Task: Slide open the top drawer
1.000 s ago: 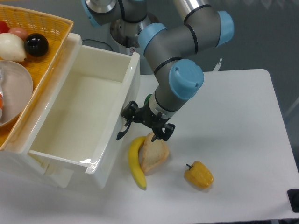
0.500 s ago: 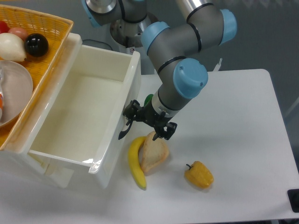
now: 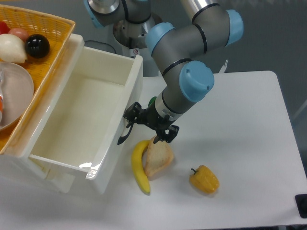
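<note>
One white cabinet fills the left side w/ an orange woven basket (image 3: 50,36) sitting on top of it, holding a black ball (image 3: 37,46), a pale onion-like item (image 3: 11,49), a reddish item at the basket's far left edge and a grey bowl (image 3: 17,93). Just right of the basket, the top drawer (image 3: 81,122) stands pulled well out from the cabinet, a deep white box w/ bare glossy interior, its flat front facing right toward the table (image 3: 249,143). At that front's right face hangs the curved black bar handle (image 3: 125,132). The gripper (image 3: 148,125) sits right against the drawer front at the handle, black fingers spread either side; one finger is by the handle, the other reaches down over the bread, so it looks fairly wide, but whether it actually clamps the handle I cannot tell. Below the gripper, beside the drawer front, lies a yellow banana (image 3: 139,167) touching a bread slice (image 3: 158,157). Further right of the drawer, apart from the bread, lies a yellow bell pepper (image 3: 204,179). Above, the grey arm w/ blue joint caps (image 3: 194,81) bends down from behind the drawer's far corner to the gripper.
</note>
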You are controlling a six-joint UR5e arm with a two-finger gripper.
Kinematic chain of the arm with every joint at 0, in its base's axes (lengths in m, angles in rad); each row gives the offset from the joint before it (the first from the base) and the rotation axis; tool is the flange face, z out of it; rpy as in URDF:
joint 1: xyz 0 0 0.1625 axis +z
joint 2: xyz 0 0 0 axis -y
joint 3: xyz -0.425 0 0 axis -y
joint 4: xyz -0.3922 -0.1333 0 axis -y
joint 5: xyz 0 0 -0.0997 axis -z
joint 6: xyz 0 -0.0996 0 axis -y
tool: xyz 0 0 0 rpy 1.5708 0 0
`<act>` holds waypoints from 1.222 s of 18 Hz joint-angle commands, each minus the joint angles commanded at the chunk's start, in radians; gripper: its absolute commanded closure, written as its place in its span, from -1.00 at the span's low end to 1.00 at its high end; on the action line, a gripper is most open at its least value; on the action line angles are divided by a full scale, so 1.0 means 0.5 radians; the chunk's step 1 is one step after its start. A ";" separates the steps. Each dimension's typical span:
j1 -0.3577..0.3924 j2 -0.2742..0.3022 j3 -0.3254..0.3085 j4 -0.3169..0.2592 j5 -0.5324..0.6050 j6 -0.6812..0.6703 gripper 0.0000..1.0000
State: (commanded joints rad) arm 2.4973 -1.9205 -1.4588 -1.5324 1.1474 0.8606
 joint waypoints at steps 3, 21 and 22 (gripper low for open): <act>0.015 0.003 0.000 -0.003 -0.015 0.000 -1.00; 0.190 0.040 0.018 0.291 -0.083 0.031 -1.00; 0.196 0.031 0.021 0.337 -0.074 0.052 -1.00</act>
State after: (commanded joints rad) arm 2.5955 -1.9052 -1.4481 -1.3639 1.1106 0.8865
